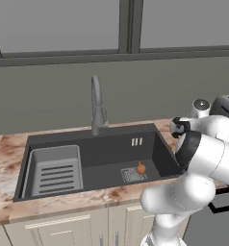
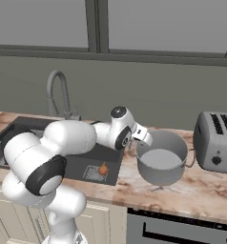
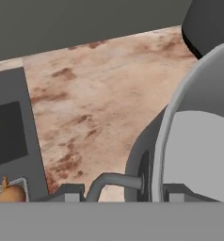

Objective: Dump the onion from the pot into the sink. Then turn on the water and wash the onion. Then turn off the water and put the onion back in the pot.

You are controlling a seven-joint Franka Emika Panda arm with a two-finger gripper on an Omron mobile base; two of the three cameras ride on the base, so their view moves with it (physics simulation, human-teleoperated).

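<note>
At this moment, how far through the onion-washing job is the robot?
Done: the onion lies in the sink on the drain grate, and the pot stands upright and empty on the counter. In hand: the gripper sits at the pot's rim by its side handle; whether it grips cannot be told. Left: no water shows at the faucet, so washing, shutting off and returning the onion remain.

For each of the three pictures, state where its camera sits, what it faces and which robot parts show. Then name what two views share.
Left base view: behind the arm's left, facing the sink, faucet; arm lower right.
Right base view: behind its right, facing pot, toaster; arm lower left.
Hand view: on the hand, over the pot's handle.
Shared: the onion on the drain.
</note>
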